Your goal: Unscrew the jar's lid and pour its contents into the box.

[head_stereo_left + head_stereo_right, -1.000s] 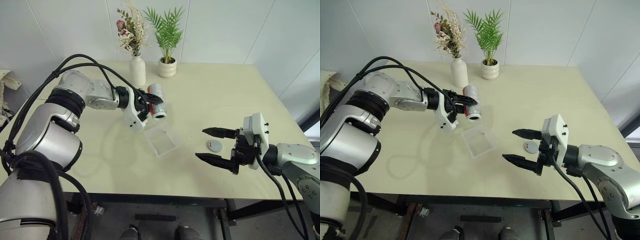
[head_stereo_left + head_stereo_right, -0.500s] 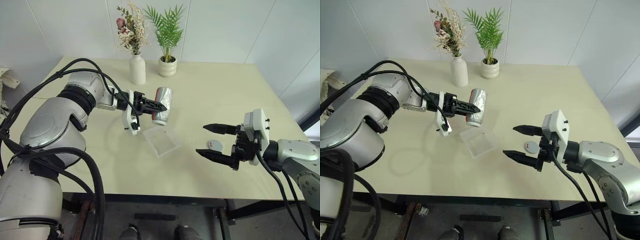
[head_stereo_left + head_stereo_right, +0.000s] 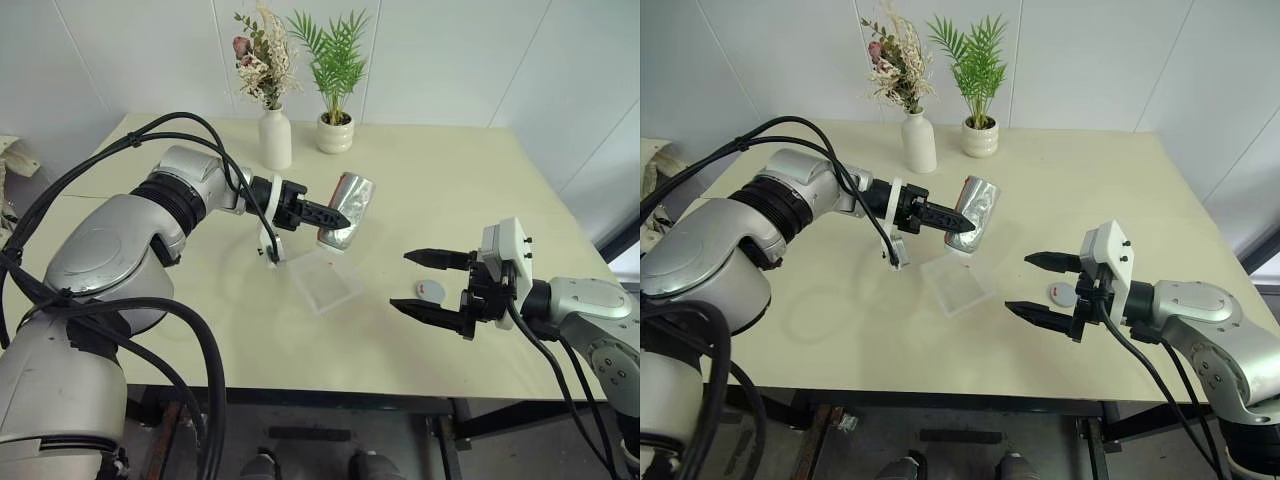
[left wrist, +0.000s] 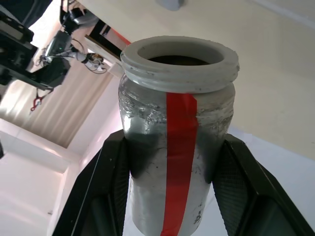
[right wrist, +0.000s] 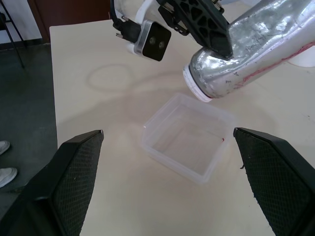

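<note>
Clamping the jar [image 3: 346, 210] between the left gripper's [image 3: 335, 214] black fingers, tilted mouth-down just above the clear box's [image 3: 325, 281] far edge. Lid [image 3: 430, 290] lying flat on the table [image 3: 440, 180], right of the box, between the right gripper's [image 3: 424, 284] wide-spread, empty fingers.

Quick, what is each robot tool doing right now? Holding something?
Left tool: closed on the jar, tipped over the box.
Right tool: open, holding nothing, beside the lid.
</note>
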